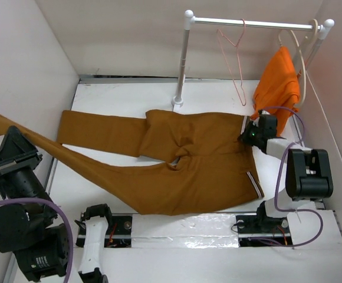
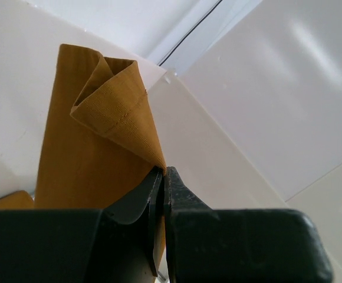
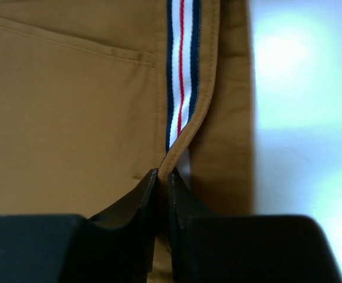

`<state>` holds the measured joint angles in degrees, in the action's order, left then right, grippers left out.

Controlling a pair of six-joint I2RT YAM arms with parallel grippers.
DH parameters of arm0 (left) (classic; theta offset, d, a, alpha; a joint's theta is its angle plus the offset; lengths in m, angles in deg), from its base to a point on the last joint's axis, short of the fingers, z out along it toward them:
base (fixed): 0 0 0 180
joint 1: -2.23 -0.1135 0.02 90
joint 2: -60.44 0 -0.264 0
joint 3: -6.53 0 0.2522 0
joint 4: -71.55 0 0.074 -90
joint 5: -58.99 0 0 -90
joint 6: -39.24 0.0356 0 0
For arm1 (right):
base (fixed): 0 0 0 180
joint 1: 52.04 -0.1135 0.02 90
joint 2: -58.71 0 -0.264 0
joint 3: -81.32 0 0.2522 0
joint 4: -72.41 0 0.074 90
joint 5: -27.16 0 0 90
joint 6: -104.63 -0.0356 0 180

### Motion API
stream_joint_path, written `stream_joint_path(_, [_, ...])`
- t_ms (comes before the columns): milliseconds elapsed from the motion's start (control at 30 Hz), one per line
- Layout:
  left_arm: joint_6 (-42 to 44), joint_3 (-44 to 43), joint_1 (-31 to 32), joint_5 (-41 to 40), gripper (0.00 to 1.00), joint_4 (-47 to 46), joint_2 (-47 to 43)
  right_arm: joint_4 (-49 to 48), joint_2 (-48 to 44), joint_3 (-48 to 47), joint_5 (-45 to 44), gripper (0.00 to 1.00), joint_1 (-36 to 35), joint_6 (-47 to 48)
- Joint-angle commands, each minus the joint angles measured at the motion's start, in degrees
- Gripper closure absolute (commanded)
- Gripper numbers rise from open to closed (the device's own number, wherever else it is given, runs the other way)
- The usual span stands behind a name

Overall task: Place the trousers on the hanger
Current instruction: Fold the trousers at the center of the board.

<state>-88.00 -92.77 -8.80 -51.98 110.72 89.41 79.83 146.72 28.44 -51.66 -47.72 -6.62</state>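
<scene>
Top: left gripper (image 1: 13, 140) is raised out by the left wall, pinching one leg of the trousers (image 1: 194, 159) so it stretches up off the table (image 1: 118, 93). Right gripper (image 1: 250, 134) sits low at the waistband end, and the rest of the trousers lies flat mid-table. Hanger (image 1: 237, 65) hangs on the rail (image 1: 247, 23) behind, apart from the trousers. Orange garment (image 1: 277, 82) on a cream hanger (image 1: 303, 56) is just beside the right gripper, right wall close. Left wrist: jaws pressed together on the folded leg hem. Right wrist: jaws nearly together, pinching the waistband edge below the striped band (image 3: 181, 71), bare table to the right
</scene>
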Motion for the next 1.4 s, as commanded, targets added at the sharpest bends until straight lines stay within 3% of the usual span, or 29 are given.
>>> stream_joint_path(0, [2.95, -0.78, 0.92, -1.79, 1.0, -2.38, 1.44, -0.69, 3.04, -9.63, 1.57, 0.87, -3.52, -0.81])
stream_joint_path(67, [3.04, 1.07, 0.92, -1.88, 1.0, -2.91, 0.65, 3.96, 5.85, -14.82, 2.09, 0.87, -3.53, 0.07])
stream_joint_path(167, [3.31, 4.93, 1.45, -0.74, 1.0, -3.96, 0.12, 5.64, 8.67, -20.73, 2.88, 0.67, -3.53, 2.36])
stream_joint_path(200, [3.31, 5.9, 1.45, -0.39, 1.0, -4.66, -0.23, 6.17, 7.89, -21.52, 2.71, 0.4, -3.53, 3.32])
stream_joint_path(233, [3.22, 7.74, 1.45, 0.4, 1.0, -5.01, -0.41, 6.17, 6.66, -21.53, 2.36, 0.26, -2.92, 3.94])
stream_joint_path(300, [3.31, 9.24, 1.45, 0.76, 1.0, -5.89, -0.58, 6.17, 3.16, -20.13, 1.57, 0.02, -2.39, 5.43])
stream_joint_path(333, [3.13, 10.38, 1.45, 1.19, 1.0, -6.24, -0.58, 6.17, -1.91, -18.82, 0.0, 0.02, -2.38, 5.7])
stream_joint_path(467, [2.52, 12.67, 1.45, 3.83, 1.0, -8.35, -0.06, 12.76, -18.27, -5.16, -7.39, 0.07, -2.38, 4.83])
stream_joint_path(500, [2.34, 13.28, 1.45, 4.36, 1.0, -8.79, -0.06, 13.37, -21.88, -1.79, -7.92, 0.16, -2.38, 2.91])
stream_joint_path(567, [1.64, 14.95, 1.45, 5.93, 1.0, -9.5, 0.03, 15.21, -32.74, 4.8, -8.54, 0.45, -2.38, 0.26])
stream_joint_path(600, [1.46, 15.48, 1.45, 6.38, 1.0, -10.2, -0.05, 15.4, -36.2, 11.01, -8.02, 0.96, -2.38, -1.4])
stream_joint_path(633, [0.94, 16.45, 1.45, 7.51, 1.0, -10.9, -0.23, 16.97, -42.85, 13.69, -6.8, 1.0, -2.99, -2.99])
stream_joint_path(767, [0.14, 19.88, 1.45, 10.76, 1.0, -13.27, -0.32, 27.04, -54.93, 21.53, -8.18, 1.0, -3.61, -7.39])
stream_joint_path(833, [0.05, 21.72, 1.45, 11.83, 1.0, -14.59, -0.41, 32.78, -62.32, 21.97, -10.73, 0.81, -3.61, -8.1])
stream_joint_path(900, [-0.21, 22.78, 1.45, 12.62, 1.0, -15.3, -0.93, 33.07, -65.15, 23.29, -9.6, 0.69, -3.61, -9.75])
stream_joint_path(933, [-0.38, 23.91, 1.45, 13.41, 1.0, -15.74, -1.11, 30.46, -64.02, 24.25, -9.6, 0.68, -3.61, -10.2])
stream_joint_path(1000, [-0.03, 24.45, 1.45, 13.85, 1.0, -16.09, -1.28, 26.5, -58.95, 24.96, -8.81, 0.69, -3.61, -8.9])
stream_joint_path(1133, [0.58, 25.68, 1.45, 14.11, 1.0, -16.09, -2.16, 22.44, -37.63, 18.47, -8.46, 0.74, -4.23, -4.77])
stream_joint_path(1367, [0.23, 26.83, 1.45, 15.26, 1.0, -17.23, -1.64, 16.03, -15.71, 6.61, -5.39, 0.74, -4.76, 0.95])
